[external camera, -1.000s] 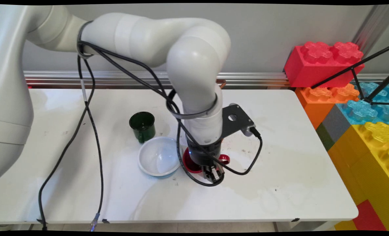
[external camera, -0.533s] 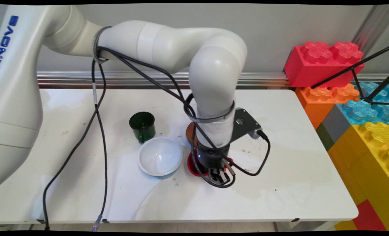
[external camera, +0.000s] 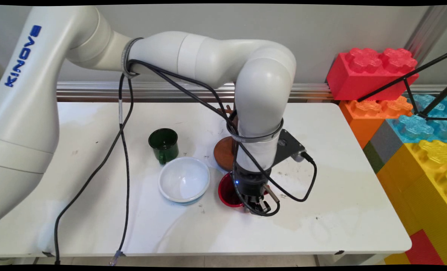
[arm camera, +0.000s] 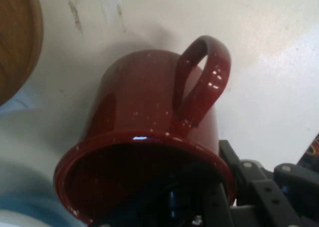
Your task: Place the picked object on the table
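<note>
The tool [external camera: 259, 205] is down low at the near middle of the white worktop [external camera: 340, 180], directly at the dark red speckled enamel mug [external camera: 229, 194]. In the hand view the mug's rim passes between the two fingers: one dark finger is inside the mouth and the other linkage is outside the wall, at the lower right. From this I judge that the tool [arm camera: 209, 204] is clamped on the wall of the mug near the rim. The contact itself is partly hidden, so this is a judgement only.

The mug sits just right of the white round bowl with a blue underside [external camera: 184, 178] and just in front of the round brown wooden base [external camera: 223, 153]. A dark green enamel mug [external camera: 164, 145] stands further back and to the left, apart from them.

In the main view the red mug's mouth faces up, so its long axis is roughly vertical. I cannot tell whether its bottom rests on the worktop or is a little above it. In the hand view the mug's loop handle [arm camera: 204, 77] sits on the outer wall, on the same side as the outer finger. In the main view the tool hides most of it.
</note>
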{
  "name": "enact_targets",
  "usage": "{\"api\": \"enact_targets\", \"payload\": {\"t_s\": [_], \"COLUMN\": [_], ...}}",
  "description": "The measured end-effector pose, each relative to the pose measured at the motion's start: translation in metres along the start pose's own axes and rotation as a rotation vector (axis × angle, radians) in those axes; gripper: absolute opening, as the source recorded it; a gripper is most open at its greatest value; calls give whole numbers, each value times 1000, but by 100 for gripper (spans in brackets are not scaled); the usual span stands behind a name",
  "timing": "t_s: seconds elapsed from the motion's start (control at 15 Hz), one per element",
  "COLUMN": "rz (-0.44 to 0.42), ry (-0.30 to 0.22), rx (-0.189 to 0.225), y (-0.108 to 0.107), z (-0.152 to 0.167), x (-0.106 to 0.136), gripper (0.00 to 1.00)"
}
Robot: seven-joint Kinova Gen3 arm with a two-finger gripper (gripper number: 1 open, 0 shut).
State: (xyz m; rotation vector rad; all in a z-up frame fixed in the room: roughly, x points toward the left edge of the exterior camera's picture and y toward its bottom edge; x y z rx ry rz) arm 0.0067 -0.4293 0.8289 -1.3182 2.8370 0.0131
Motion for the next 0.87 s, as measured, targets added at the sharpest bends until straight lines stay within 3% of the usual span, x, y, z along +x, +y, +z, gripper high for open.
{"api": "enact_targets", "payload": {"t_s": [0.27,0.33,0.87], "rz": [-15,-18,-39], "ry": [-18,-21,-30], "rx": [-8,-10,-18], "y": [0,0,0], "z": [4,4,4], "x": [7,8,10], "gripper": [0,100,100]}}
